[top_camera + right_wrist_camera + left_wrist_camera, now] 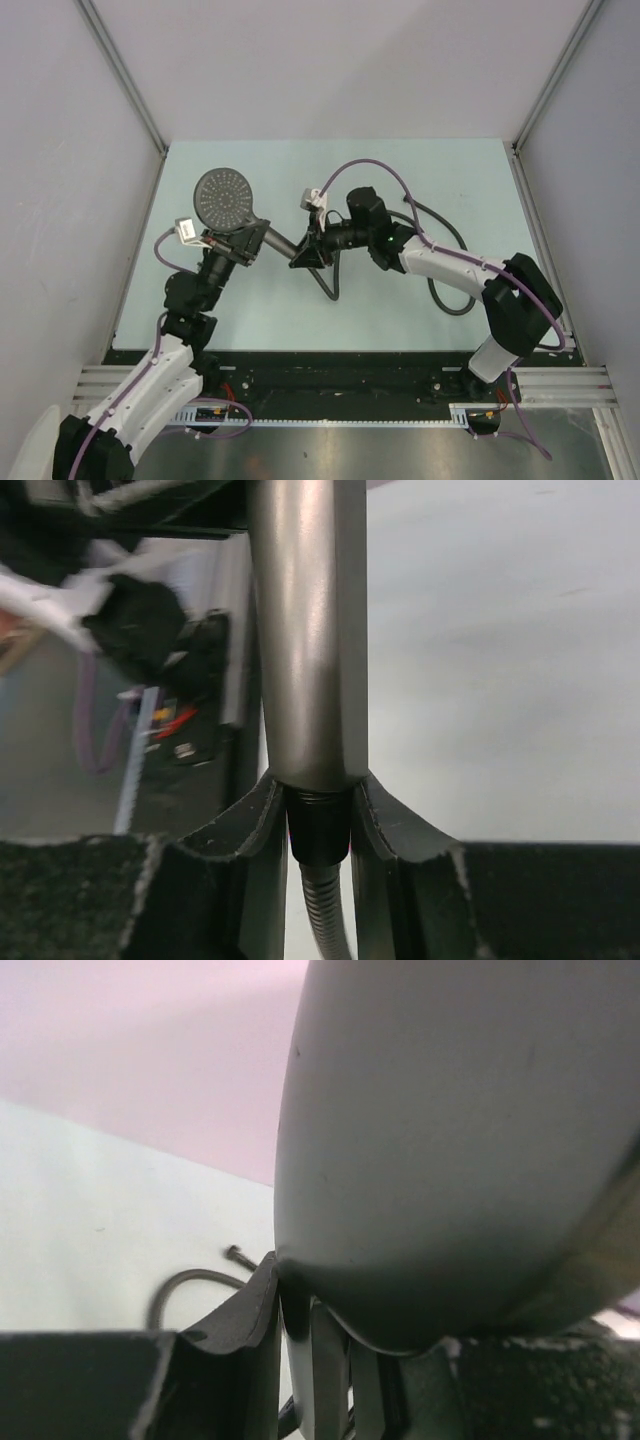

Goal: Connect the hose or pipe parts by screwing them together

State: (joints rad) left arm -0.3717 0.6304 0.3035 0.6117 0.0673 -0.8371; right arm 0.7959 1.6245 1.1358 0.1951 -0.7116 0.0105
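Our left tool (241, 245) clamps the shower head (226, 197) steady so our right tool (311, 254), pinching the hose (318, 830) end, can screw it in.

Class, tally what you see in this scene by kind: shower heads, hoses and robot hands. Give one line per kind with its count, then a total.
shower head: 1
hose: 1
robot hands: 2 (left hand, right hand)
Total: 4

A lab robot cell: white walls (330, 60), aluminium rails (122, 78), pale table (440, 170)
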